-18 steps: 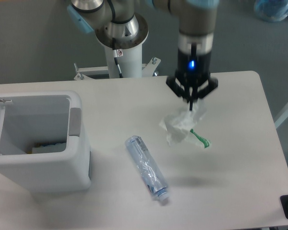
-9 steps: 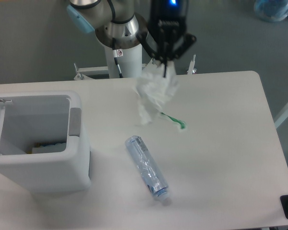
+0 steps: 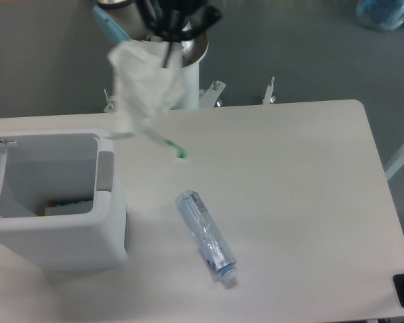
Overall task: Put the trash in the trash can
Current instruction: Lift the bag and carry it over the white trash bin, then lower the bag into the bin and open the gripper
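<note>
A: Hand point(image 3: 167, 48) state?
B: Pinched shut on the wrapper point(image 3: 143, 84), fingers together at its top edge (frame was motion-blurred). Wrapper hung clear of the table point(image 3: 303, 202), green strip point(image 3: 174, 148) trailing below.
A: Position?
B: High at the back edge, just right of the trash can point(image 3: 54, 202), lid open. Bottle point(image 3: 206, 235) lay on the table, untouched.

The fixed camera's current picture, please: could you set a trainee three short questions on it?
1. True or false: the crumpled whitish plastic wrapper hangs from the gripper, clear of the table.
2. What lies on the white table? A) clear squashed plastic bottle B) metal can
3. The white boxy plastic bin has its lid ____.

Key: 1 true; 2 A; 3 open.
</note>
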Tool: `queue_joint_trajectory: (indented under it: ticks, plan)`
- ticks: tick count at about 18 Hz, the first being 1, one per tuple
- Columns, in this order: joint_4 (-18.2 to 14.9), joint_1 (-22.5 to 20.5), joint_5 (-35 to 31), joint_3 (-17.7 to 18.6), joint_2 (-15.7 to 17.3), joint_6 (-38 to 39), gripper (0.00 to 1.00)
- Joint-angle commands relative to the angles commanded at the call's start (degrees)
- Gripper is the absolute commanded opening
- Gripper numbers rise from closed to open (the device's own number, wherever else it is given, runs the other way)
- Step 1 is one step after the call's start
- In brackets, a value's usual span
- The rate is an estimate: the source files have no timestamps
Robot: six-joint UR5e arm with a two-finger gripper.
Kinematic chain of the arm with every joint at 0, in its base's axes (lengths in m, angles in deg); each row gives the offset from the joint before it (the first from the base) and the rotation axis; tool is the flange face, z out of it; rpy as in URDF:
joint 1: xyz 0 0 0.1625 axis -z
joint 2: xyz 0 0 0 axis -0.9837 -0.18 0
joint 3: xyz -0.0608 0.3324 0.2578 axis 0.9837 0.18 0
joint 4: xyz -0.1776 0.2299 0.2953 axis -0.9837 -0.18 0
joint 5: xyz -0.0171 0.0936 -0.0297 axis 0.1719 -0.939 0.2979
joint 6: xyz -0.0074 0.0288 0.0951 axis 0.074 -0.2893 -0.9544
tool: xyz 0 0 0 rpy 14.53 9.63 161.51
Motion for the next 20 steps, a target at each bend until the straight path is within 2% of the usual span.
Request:
queue_joint_trajectory:
  ticks: [6,8,11,15,20]
  plan:
    - [1.1,4.7,0.0,1.9,-0.5,-2.9,0.0]
    - [1.1,6.1,-0.2,3.9,-0.7,-3.0,0.0]
    - [1.1,6.7,-0.3,4.5,-1.3,-3.5,0.0]
    - [1.1,7.8,-0.3,4.6,-3.6,-12.5,0.0]
    - [1.4,9.8,-0.9,3.6,-6.6,-18.1,0.0]
